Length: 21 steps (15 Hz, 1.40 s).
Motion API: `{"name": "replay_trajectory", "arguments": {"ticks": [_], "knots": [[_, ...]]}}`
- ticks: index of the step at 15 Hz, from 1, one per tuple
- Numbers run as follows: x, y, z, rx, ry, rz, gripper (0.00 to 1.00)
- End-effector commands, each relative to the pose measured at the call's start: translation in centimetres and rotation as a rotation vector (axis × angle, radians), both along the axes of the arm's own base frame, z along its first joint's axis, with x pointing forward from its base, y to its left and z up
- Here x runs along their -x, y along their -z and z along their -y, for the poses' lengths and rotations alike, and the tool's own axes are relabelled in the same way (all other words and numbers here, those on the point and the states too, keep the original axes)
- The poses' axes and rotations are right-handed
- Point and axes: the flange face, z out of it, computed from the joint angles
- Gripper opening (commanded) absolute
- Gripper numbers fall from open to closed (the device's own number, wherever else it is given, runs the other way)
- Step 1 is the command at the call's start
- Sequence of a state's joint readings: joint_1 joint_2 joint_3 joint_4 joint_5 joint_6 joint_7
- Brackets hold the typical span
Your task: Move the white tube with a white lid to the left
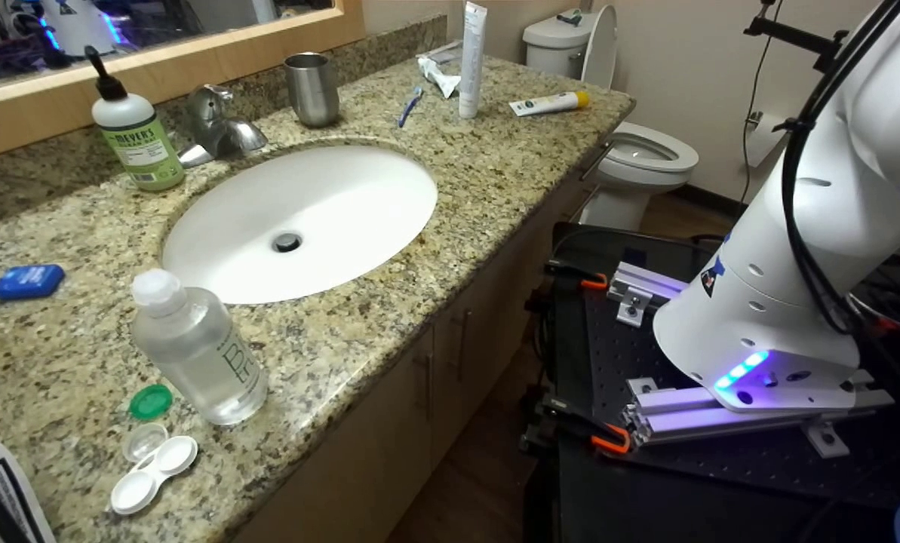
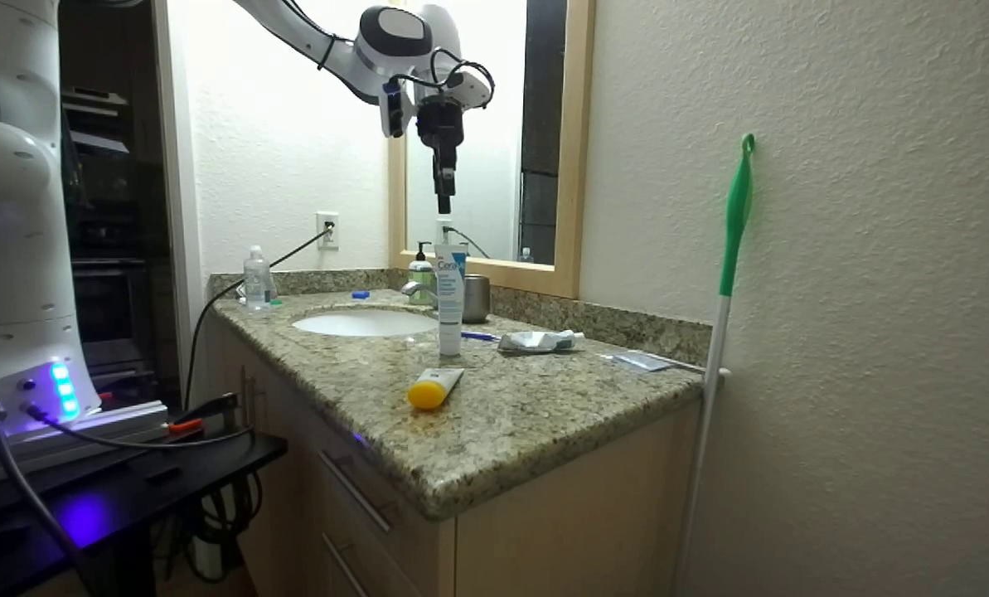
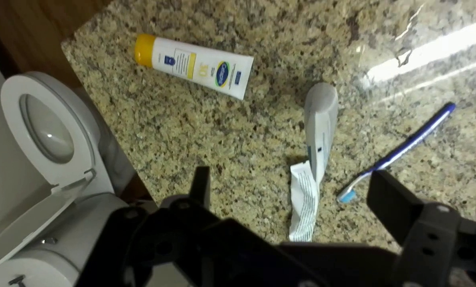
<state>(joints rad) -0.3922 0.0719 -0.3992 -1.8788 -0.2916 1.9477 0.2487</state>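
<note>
The white tube (image 1: 473,56) stands upright on its white lid (image 1: 468,108) on the granite counter, beyond the sink. In an exterior view the tube (image 2: 451,290) stands on its lid (image 2: 450,345) behind a yellow-capped tube. In the wrist view I look down on the tube (image 3: 320,131), with its lid end (image 3: 321,97) farther up the picture. My gripper (image 3: 291,177) is open and empty, its fingers spread wide on either side of the view. In an exterior view the gripper (image 2: 443,203) hangs above the tube, apart from it, pointing down.
A yellow-capped tube (image 3: 202,65), a crumpled toothpaste tube (image 3: 303,203) and a toothbrush (image 3: 401,149) lie around the white tube. A metal cup (image 1: 313,89), faucet (image 1: 223,128), soap bottle (image 1: 142,143) and clear bottle (image 1: 204,354) stand around the sink (image 1: 359,219). A mirror (image 2: 573,149) rises behind.
</note>
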Motion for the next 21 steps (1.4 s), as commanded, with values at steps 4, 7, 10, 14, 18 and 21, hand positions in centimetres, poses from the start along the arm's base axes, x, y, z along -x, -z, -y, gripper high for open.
{"name": "replay_trajectory", "arguments": {"ticks": [4, 7, 10, 14, 18, 21], "knots": [[2.6, 0.7, 1.4, -0.053, 0.059, -0.039, 1.0], [3.1, 0.7, 1.8, -0.055, 0.071, -0.038, 1.0], [2.0, 3.0, 0.2, -0.086, 0.046, -0.045, 1.0], [0.4, 5.5, -1.6, -0.089, 0.027, -0.055, 1.0], [0.0, 5.1, -1.6, -0.082, 0.031, -0.064, 1.0], [-0.1, 5.0, -1.0, -0.105, 0.027, -0.009, 1.0]]}}
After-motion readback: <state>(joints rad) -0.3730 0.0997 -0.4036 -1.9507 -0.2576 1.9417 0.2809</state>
